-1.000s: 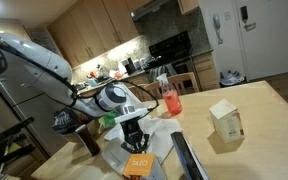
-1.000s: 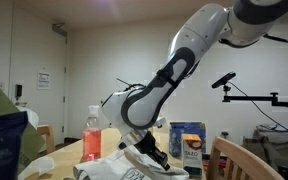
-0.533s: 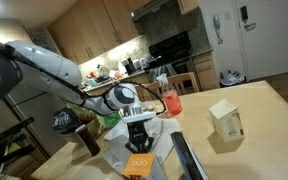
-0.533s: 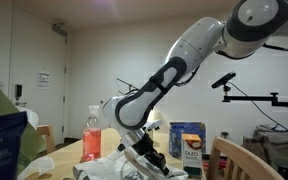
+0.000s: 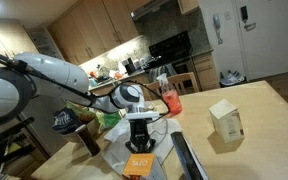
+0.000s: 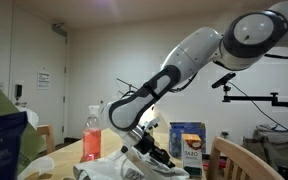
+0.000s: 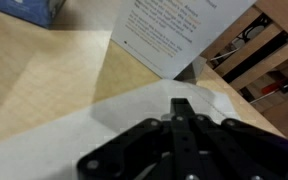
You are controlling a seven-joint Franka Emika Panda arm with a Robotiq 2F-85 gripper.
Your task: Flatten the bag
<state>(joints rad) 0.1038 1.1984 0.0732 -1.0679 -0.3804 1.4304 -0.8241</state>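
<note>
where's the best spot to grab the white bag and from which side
The bag lies low and crumpled on the table; probably pinch a raised fold near its edge, coming down from above. The pincer is shut over it.

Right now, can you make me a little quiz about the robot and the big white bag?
1. True or false: the robot's hand is wide open.
2. What is right under the hand? A) a banana B) the white bag C) a shoe
3. Fill the gap: the beige carton stands ____ from the bag (touching or apart).

Key: 1 false, the hand is shut. 2 B. 3 apart.
</note>
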